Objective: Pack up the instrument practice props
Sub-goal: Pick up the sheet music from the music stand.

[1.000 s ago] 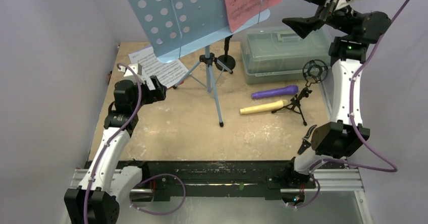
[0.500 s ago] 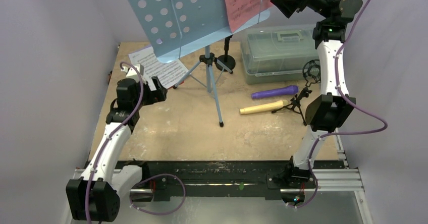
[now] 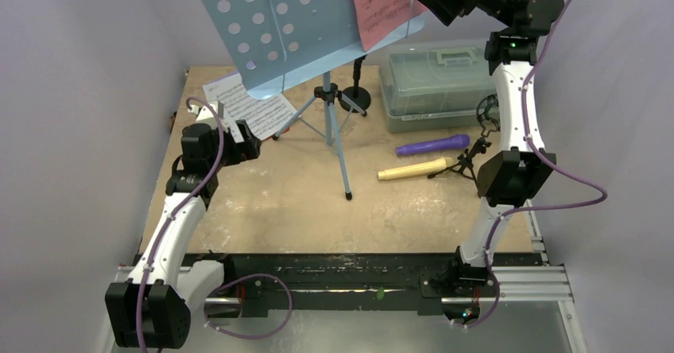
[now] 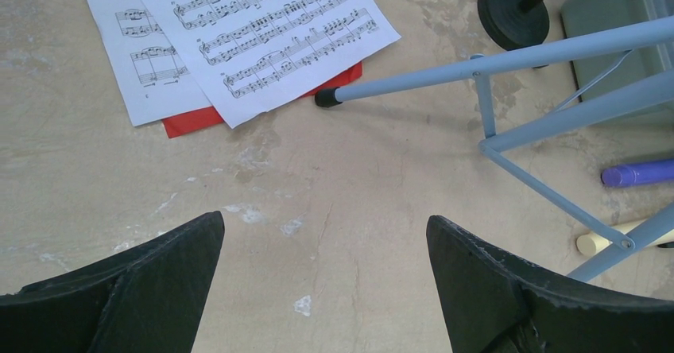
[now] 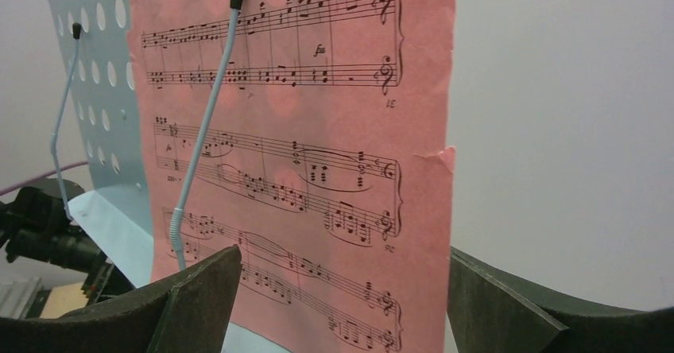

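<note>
Music rest (image 3: 326, 39) looked matt painted metal; pink sheet (image 5: 318, 130) thin paper; desk (image 4: 358, 210) rough, scuffed board; box (image 3: 433, 87) translucent plastic.

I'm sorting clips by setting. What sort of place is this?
Probably a robot test cell rather than a music room: left arm and right arm bolted to a metal rail at the edge of a worn tabletop, plain walls close around, and a music rest, purple microphone and cream microphone as props.

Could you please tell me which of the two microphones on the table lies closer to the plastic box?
The purple microphone: it lies just in front of the translucent box, while the cream microphone lies beyond it, closer to the arms' bases.
</note>
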`<state>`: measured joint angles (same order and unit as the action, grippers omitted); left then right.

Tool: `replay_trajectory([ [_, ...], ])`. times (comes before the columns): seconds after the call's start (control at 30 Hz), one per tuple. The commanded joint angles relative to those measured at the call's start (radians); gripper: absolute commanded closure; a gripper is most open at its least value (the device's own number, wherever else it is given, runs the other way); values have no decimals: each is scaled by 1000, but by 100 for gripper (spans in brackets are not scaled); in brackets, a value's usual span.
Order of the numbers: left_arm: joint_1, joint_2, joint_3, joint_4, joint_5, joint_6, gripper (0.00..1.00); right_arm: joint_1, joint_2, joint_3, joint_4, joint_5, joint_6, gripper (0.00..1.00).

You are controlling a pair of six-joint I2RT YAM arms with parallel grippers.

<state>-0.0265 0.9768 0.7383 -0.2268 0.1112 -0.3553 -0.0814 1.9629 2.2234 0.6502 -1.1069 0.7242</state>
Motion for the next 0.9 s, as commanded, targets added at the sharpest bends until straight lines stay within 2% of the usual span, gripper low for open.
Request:
replay_trajectory([
  [0.0, 19, -33, 23, 19, 15, 6, 1, 15, -38, 38, 30, 21, 55, 7],
  [0.33, 27, -43, 15, 33, 32, -2, 2, 14, -72, 34, 17, 32, 69, 24],
  [0.47, 27, -43, 14, 37, 40, -4, 2, 14, -91, 20, 12, 31, 64, 34],
  [0.73, 27, -46, 13, 40, 48, -7, 2, 13, -116, 10, -22, 37, 31, 63],
  [0.87, 27, -46, 12, 43, 48, -7, 2, 11, -129, 14, -49, 44, 3, 87],
])
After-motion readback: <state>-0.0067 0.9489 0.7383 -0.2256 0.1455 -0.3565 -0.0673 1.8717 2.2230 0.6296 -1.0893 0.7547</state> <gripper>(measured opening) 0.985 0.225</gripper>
